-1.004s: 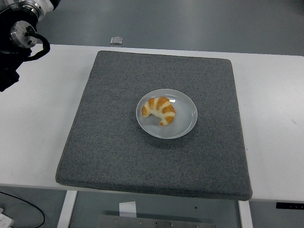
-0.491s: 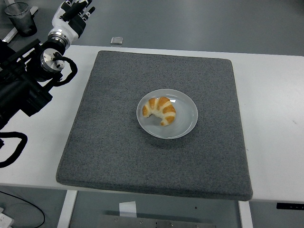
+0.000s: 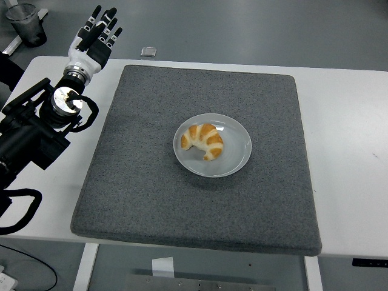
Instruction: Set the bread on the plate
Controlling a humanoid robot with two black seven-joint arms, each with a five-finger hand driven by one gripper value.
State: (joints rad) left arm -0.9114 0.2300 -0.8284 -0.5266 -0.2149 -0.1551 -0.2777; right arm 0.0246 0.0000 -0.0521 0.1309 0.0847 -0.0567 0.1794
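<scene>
Left hand (image 3: 94,37) extends flat, fingers straight, past the table's (image 3: 345,121) far-left corner.

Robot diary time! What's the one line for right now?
croissant: on plate | plate: on grey mat | left hand: open, empty, at table's far-left corner | right hand: not in view

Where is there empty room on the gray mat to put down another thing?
The gray mat is bare all around the plate, which holds the croissant: wide strips lie between plate and every mat edge. Only the far left corner is crowded, where the left hand hovers, fingers spread.
</scene>
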